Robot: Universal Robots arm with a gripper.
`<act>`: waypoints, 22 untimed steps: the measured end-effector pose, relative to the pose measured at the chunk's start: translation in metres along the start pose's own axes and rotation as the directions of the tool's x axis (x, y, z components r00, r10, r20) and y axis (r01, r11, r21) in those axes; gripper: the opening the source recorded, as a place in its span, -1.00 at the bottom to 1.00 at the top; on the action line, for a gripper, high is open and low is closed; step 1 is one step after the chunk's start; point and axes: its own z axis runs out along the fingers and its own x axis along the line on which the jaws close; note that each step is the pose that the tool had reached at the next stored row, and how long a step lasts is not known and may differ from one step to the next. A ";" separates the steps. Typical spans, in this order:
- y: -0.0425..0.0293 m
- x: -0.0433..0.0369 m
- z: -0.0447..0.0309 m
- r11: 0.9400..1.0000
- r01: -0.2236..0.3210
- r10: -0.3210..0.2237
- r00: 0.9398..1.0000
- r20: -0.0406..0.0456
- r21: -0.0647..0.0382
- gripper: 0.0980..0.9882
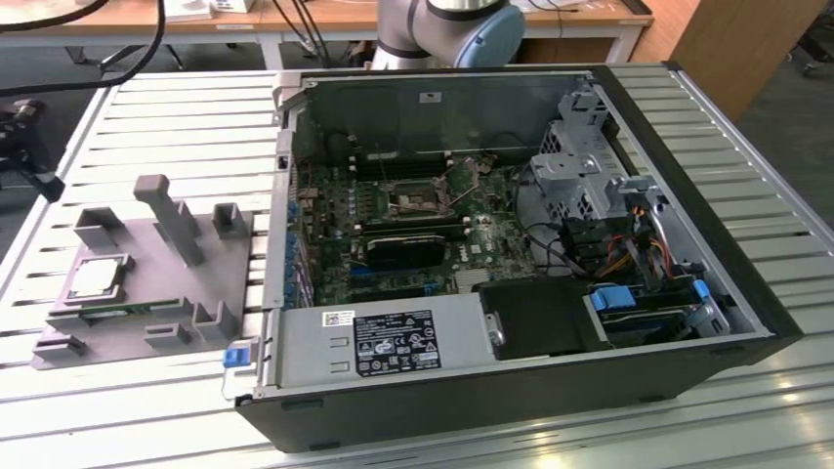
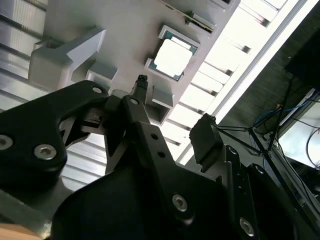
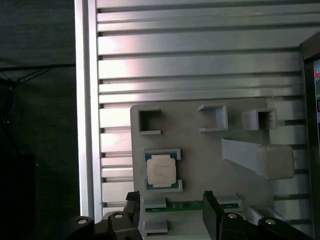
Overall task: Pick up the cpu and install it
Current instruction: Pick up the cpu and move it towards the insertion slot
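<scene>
On the grey plastic fixture plate, at the exterior view's left, the cpu lies flat in a shallow recess. It is a small square chip with a shiny silver-grey metal top and a thin darker rim. In both wrist views raised corner stops frame the recess. Their likely purpose is to keep the cpu square and at a repeatable pickup position. The metal top faces up, which probably shields the contact side underneath.

The black two-finger gripper hangs above the fixture plate with its fingers spread apart and nothing between them. In the first wrist view the cpu sits just beyond the fingertips, apart from them, with no contact. A narrow green circuit-board strip rests on edge in a slot of the same plate, just beside the cpu recess. Tall grey upright blocks stand farther along the plate.

The fixture plate rests on a slatted aluminium table. Beside it, towards the exterior view's right, a black computer tower case lies on its side with the panel off. This orientation turns the green motherboard and its square metal-framed socket upward, presumably for access from above. The socket is well apart from the cpu.
</scene>
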 end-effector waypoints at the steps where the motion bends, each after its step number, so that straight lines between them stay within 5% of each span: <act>1: -0.0008 0.0000 0.0018 1.000 0.005 -0.005 1.000 0.000 0.000 0.09; 2: -0.0015 0.0002 0.0035 1.000 0.010 -0.010 1.000 -0.001 0.000 0.23; 22: -0.0034 0.0014 0.0173 0.999 0.038 -0.038 0.999 -0.002 -0.001 0.23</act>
